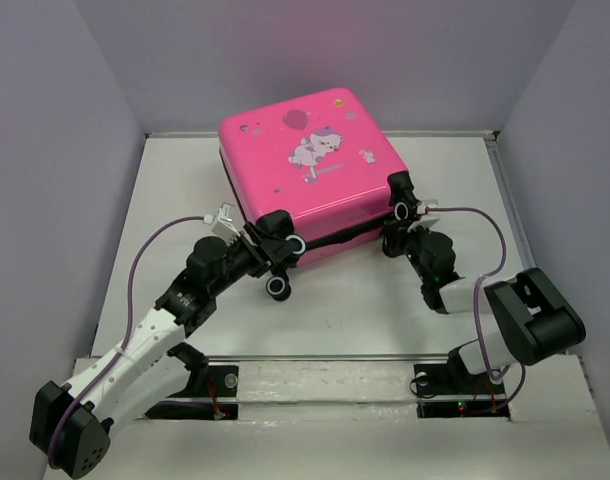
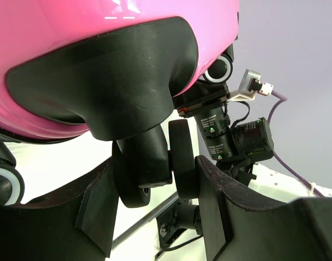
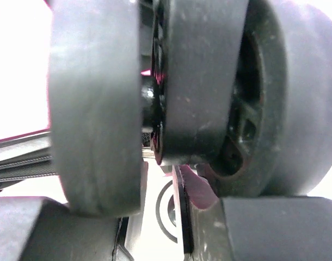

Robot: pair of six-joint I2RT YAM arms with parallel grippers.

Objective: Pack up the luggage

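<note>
**Pink suitcase flat on the table, a gripper at each wheeled corner**

The pink suitcase [image 1: 315, 160] lay flat on the table [image 1: 335, 320], seemingly closed, printed side up, with its wheeled edge turned toward the arms. At the suitcase's near left corner, the left gripper [image 1: 270, 255] had its fingers [image 2: 95, 212] partly spread around the black left wheel [image 2: 155, 163], apparently pressing on both sides. At the suitcase's near right corner, the right gripper [image 1: 403, 228] straddled the right wheel [image 3: 198, 81]; whether it gripped could not be told. The suitcase lay straight beyond both grippers, with neither arm nearer, so the next move probably needed both together.
</note>
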